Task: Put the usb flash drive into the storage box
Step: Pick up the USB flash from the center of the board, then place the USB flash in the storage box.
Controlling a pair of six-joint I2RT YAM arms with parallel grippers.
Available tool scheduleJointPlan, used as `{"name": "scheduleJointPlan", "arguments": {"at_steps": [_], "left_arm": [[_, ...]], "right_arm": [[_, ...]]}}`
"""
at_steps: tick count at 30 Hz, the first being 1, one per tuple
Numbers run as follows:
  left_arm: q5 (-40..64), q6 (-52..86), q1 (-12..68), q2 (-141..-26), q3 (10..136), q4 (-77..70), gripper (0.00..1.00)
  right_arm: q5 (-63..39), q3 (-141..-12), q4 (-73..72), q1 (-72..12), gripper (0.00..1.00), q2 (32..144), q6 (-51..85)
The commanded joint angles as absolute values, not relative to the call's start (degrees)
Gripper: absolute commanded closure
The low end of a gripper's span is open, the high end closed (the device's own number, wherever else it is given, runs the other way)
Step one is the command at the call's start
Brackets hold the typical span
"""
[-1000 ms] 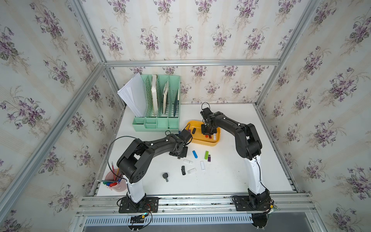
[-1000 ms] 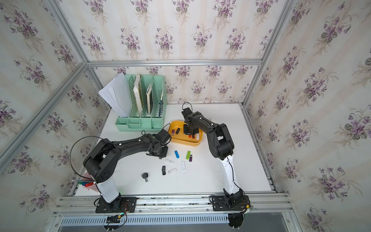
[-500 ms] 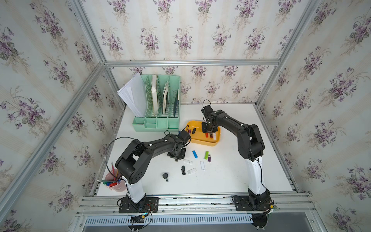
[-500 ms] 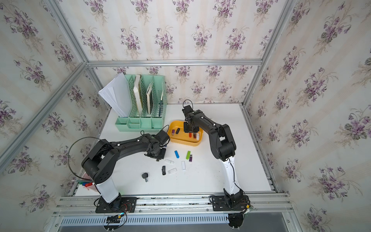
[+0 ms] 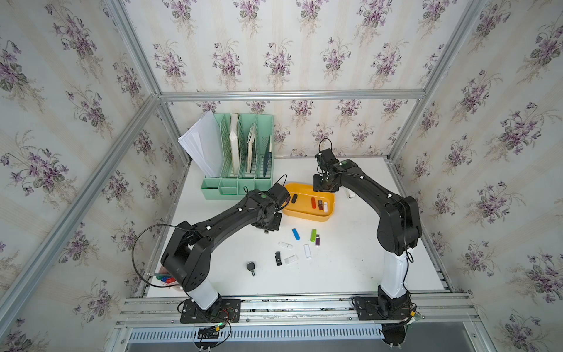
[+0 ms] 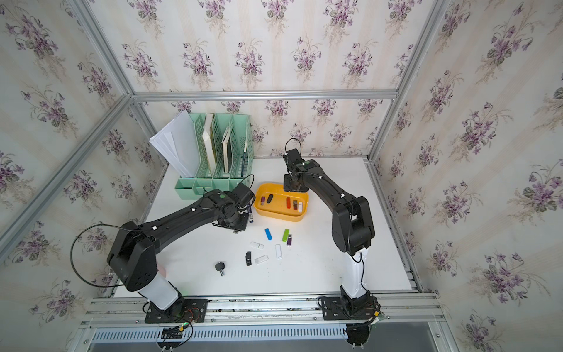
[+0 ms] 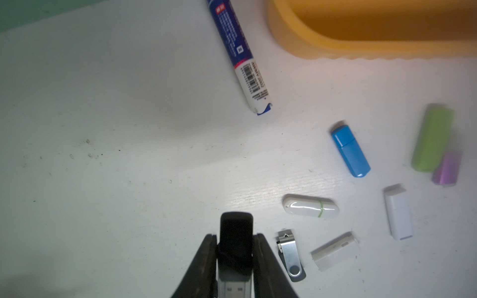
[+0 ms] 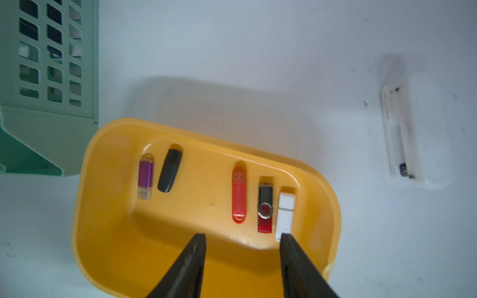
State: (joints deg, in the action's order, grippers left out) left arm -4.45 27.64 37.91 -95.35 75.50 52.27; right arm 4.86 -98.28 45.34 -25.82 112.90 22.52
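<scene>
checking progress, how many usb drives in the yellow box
5: purple and black at one end; orange, red swivel and white together toward the other. None looks hidden.

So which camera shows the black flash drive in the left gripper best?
The left wrist view: the black USB flash drive sits close up, clamped in the left gripper, plug visible. In both top views the left arm hides nearly all of it; the right wrist view misses it.

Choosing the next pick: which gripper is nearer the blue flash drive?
Left. The left gripper is beside the blue flash drive; the right gripper hangs farther off over the storage box.
</scene>
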Motion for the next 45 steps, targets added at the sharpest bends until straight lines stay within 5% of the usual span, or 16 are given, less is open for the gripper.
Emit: {"name": "scheduleJointPlan", "arguments": {"at_steps": [1,25,36,45], "left_arm": [[-5.12,25.33,37.88,-95.72,79.53,55.21,0.72],[5.95,15.39,37.15,-130.31,123.31,56.47,0.70],[10.28,16.05,34.73,-136.11,124.74,53.44,0.69],[8.55,16.39,33.65,-119.03,108.35,51.01,0.42]], "right_arm": [[6.06,-94.99,45.82,-23.95,0.48,110.10,23.73],[4.98,-62.89,43.42,-14.24,0.48,84.54,26.97],[4.82,-60.94,45.23,-14.24,0.48,80.93,27.79],[-0.76,-54.70,42.15,-25.10,0.42,80.72,32.30]]}}
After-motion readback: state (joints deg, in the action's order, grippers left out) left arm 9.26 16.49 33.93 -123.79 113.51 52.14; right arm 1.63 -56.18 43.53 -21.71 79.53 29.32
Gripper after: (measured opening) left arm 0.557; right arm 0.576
